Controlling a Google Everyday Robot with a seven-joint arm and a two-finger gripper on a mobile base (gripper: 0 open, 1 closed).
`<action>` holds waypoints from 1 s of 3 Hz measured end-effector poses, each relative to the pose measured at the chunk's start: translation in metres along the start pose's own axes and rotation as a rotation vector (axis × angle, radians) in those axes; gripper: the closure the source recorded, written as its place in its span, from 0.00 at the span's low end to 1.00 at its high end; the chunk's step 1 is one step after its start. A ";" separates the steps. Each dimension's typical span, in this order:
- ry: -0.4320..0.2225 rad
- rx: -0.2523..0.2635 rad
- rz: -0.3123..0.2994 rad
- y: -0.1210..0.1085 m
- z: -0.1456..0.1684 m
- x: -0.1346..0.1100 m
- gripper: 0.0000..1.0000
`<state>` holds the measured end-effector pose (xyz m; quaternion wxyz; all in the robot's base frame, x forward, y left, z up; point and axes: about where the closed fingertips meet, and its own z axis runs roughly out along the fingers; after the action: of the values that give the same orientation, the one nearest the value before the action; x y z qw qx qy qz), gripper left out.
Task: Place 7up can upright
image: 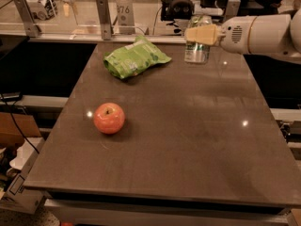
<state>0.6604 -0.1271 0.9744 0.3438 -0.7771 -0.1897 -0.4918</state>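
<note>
The 7up can (pixel 196 52), silver-white with green markings, is held upright above the dark table (pixel 188 140) near its far right edge. My gripper (pixel 201 34) reaches in from the right on a white arm (pixel 263 34). Its pale yellow fingers (pixel 202 34) are closed across the can's upper part. The can's base is clear of the table top.
A green crinkled snack bag (pixel 135 57) lies at the far middle of the table, left of the can. A red apple (pixel 109 118) sits at the left middle. A rail with brackets and clutter runs behind the far edge.
</note>
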 end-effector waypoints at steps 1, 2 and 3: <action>0.012 0.021 -0.044 0.000 -0.006 -0.001 1.00; 0.048 0.053 -0.112 0.001 -0.015 -0.001 1.00; 0.091 0.077 -0.171 0.004 -0.024 -0.002 1.00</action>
<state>0.6467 -0.1470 0.9774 0.3383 -0.7213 -0.2584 -0.5463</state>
